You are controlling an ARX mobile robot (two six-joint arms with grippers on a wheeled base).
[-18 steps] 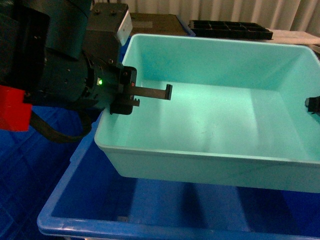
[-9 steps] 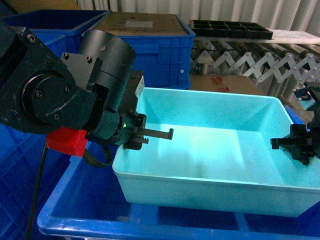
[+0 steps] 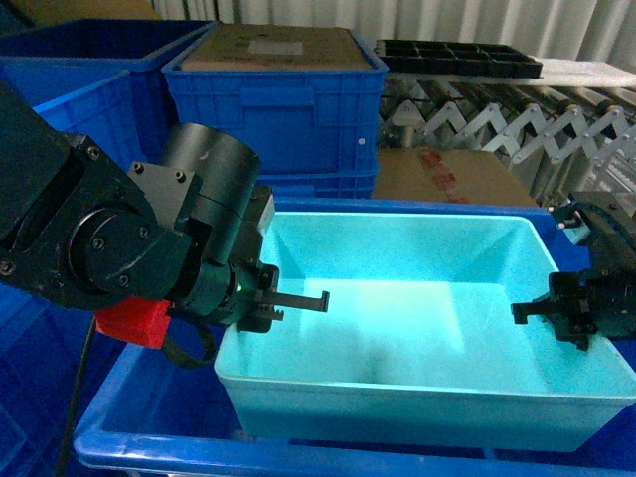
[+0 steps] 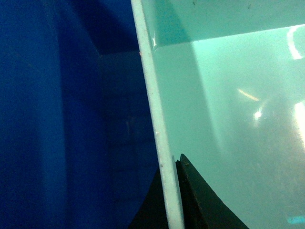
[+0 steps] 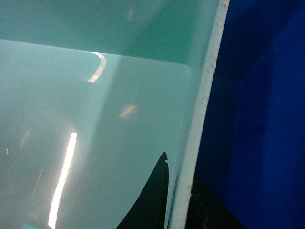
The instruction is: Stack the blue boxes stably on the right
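Observation:
A light turquoise tub, one of the blue boxes [image 3: 397,333], hangs level inside a big dark-blue crate [image 3: 139,417]; whether it touches that crate's floor is hidden. My left gripper [image 3: 260,303] is shut on the tub's left wall, one finger inside and one outside. In the left wrist view the pale rim [image 4: 155,119] runs between the dark fingers [image 4: 200,207] of the left gripper [image 4: 172,191]. My right gripper [image 3: 556,310] is shut on the tub's right wall. In the right wrist view the rim [image 5: 202,114] is pinched by the right gripper [image 5: 183,195].
Dark-blue crates [image 3: 278,109] stand stacked behind, one topped with brown cardboard. A black compartment tray [image 3: 457,60] and a roller conveyor [image 3: 497,124] lie at the back right, with a cardboard box [image 3: 447,179] below. The dark-blue crate walls sit close around the tub.
The tub has dropped from close under the camera down into the dark-blue crate, carried by both grippers. The right gripper has come into view on the right wall.

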